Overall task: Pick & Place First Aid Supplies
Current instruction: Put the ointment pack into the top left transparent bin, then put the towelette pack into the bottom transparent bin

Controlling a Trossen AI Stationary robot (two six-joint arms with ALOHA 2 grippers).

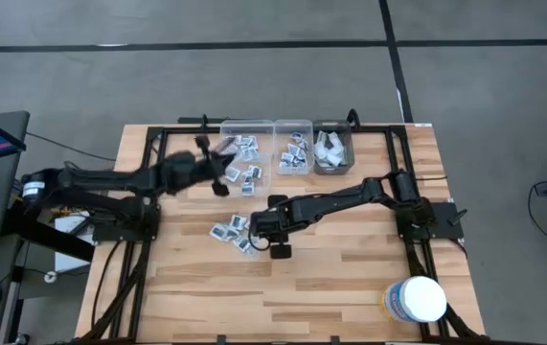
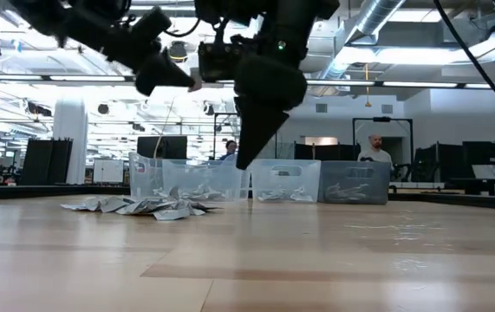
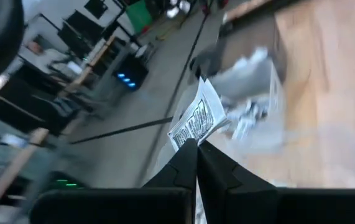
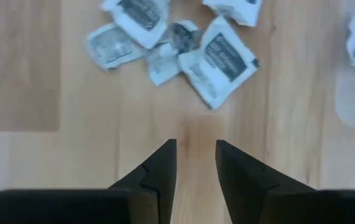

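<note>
One small white square printed packet [image 3: 197, 118] is held pinched in the closed left gripper [image 3: 197, 144], raised beside the leftmost clear plastic bin [image 1: 247, 129]. A cluster of similar loose packets [image 4: 171, 40] lies on the wooden table [image 1: 350, 278] in front of that bin, with the empty right gripper [image 4: 196, 149] parted narrowly just before them.

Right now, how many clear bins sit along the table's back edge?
3, side by side: left bin, middle bin, right bin. All three hold supplies; none looks hidden.

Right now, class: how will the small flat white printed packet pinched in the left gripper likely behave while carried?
Probably light: the left gripper holds the small flat white printed packet by one corner. Likely fairly limp, since it looks thin and creased. It may flutter or slip, given that small grip.
</note>
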